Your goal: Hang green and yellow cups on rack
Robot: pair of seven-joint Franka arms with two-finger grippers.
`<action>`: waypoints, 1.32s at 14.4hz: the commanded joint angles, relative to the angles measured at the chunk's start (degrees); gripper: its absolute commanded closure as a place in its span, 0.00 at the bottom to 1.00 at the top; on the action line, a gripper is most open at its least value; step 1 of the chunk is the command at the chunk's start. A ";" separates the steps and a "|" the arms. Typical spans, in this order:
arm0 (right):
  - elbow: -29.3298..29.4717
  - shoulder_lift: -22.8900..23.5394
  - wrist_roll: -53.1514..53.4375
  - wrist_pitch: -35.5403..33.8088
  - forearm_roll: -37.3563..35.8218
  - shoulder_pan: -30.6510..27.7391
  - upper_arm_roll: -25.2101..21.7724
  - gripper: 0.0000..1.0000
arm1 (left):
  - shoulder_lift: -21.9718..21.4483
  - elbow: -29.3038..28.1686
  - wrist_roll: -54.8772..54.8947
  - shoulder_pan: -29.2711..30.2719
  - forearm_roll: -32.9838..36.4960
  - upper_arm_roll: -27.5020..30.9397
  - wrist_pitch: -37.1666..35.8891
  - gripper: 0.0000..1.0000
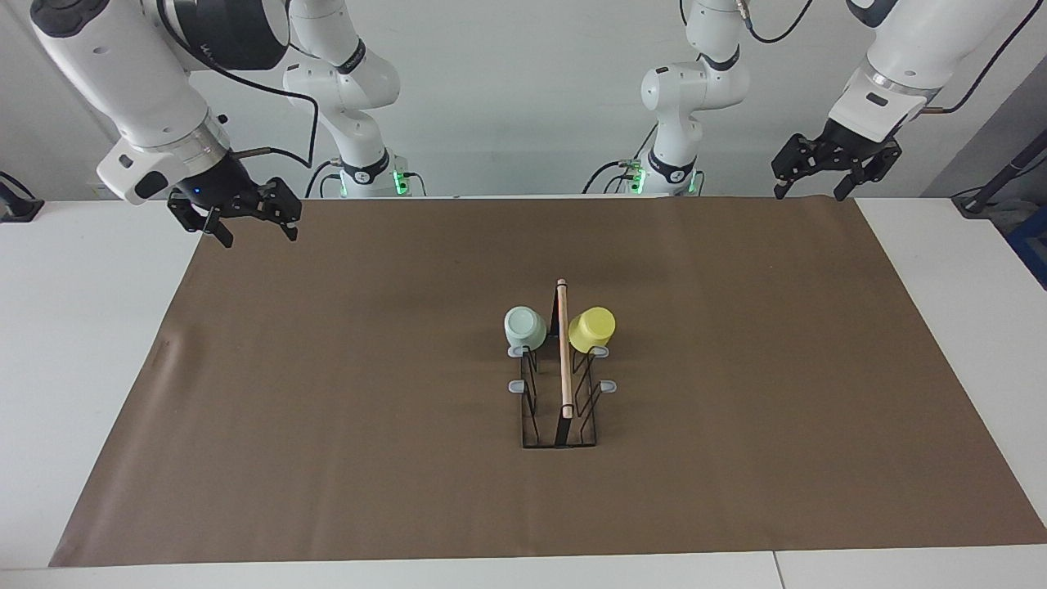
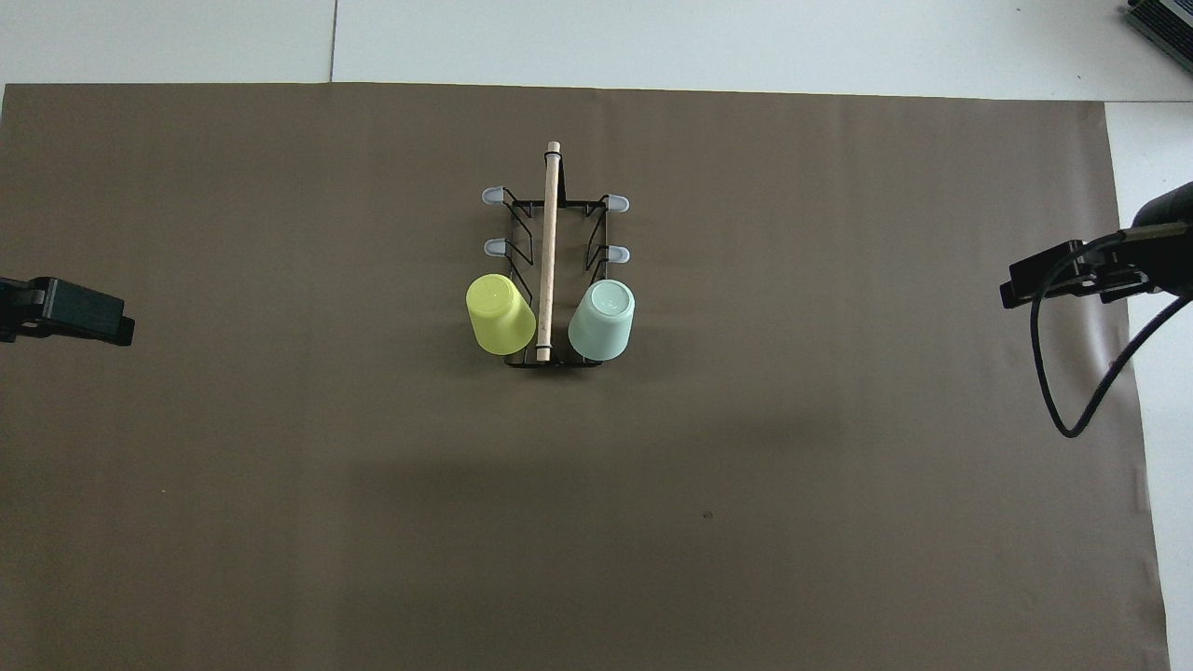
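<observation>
No readable text or labels anywhere.

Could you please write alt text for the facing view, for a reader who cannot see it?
A green cup and a yellow cup hang upside down on a black wire rack mid-table. Both arms wait raised, right gripper and left gripper open and empty.

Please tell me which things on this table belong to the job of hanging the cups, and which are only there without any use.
Part of the job: green cup and yellow cup, both already hanging on the rack; left gripper and right gripper, both open and raised.

Only there: brown mat; white table.
</observation>
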 commanded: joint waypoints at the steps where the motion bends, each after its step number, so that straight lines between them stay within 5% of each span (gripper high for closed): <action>1: -4.96 -4.89 -0.77 2.28 0.99 -0.05 0.21 0.00 | -0.08 -0.26 0.64 1.16 -0.67 -1.11 -0.12 0.00; 7: -12.79 -8.68 -0.77 7.39 1.08 0.22 0.48 0.00 | -0.44 -0.79 0.91 2.13 -0.58 -1.47 0.23 0.00; 19: -10.33 -9.21 -0.85 5.54 1.08 -0.31 0.74 0.00 | -0.96 -1.93 2.49 2.30 -0.67 -0.77 1.11 0.00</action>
